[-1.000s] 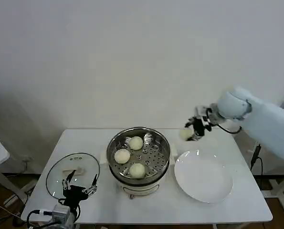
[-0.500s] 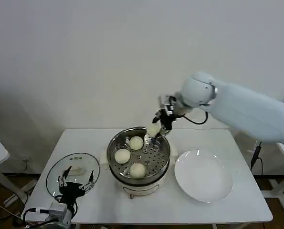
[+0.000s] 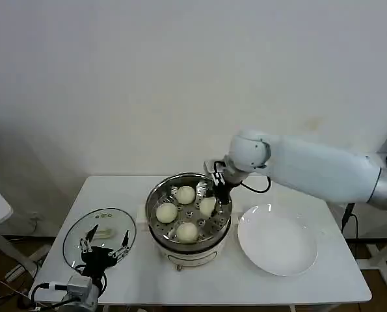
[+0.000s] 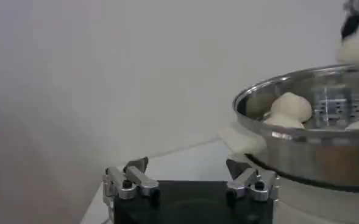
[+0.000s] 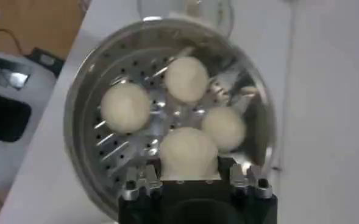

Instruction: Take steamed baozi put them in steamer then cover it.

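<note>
Here smooth round baozi [image 5: 188,152] sits between jaws above shiny perforated steamer [image 5: 81,122]

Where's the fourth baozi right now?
In the head view the fourth baozi is inside the steamer, on its right side beside the other three, held by the right gripper.

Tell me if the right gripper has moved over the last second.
Yes. The right gripper, holding a baozi, went left from beside the plate into the steamer.
</note>
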Controlling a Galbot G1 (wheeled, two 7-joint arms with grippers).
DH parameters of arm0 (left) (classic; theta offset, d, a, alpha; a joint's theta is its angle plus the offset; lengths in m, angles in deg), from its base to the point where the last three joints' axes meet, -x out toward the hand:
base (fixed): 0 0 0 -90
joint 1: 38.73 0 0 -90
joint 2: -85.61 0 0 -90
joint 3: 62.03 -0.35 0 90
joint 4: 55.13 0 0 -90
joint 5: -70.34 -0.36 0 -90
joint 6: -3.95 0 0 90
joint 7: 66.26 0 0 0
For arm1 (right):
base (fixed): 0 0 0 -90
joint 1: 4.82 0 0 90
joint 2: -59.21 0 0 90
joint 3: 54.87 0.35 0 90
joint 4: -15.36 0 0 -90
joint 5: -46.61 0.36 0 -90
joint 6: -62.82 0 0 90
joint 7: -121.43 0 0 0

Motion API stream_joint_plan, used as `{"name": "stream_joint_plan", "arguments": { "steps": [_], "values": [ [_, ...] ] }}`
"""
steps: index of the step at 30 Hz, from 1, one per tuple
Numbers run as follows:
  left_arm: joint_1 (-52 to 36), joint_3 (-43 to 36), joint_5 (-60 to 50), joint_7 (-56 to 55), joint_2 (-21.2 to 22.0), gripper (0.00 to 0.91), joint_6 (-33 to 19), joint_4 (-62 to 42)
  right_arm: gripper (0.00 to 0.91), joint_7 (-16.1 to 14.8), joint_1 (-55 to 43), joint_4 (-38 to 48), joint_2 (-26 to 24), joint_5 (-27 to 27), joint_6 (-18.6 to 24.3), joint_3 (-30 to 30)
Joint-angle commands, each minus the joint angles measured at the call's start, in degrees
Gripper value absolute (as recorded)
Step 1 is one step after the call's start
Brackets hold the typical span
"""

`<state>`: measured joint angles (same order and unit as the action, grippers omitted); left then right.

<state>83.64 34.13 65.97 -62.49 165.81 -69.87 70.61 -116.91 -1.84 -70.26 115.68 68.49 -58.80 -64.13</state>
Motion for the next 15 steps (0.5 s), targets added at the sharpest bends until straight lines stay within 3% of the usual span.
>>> {"name": "stream_joint_plan", "arguments": {
  "steps": [1,15],
  "values": [
    [-0.23,0.11,-0.04,0.04,-0.09,0.907,-0.04,-0.48,0.615,-0.1,2.46,2.1,1.25,-1.26,-0.25,-2.86],
    [-0.3,0.16,0.1,0.05,-0.08,0.907,-0.13,-0.95,0.625,-0.19,3.77,6.89,2.88,-4.65,0.95,0.13]
  ]
}}
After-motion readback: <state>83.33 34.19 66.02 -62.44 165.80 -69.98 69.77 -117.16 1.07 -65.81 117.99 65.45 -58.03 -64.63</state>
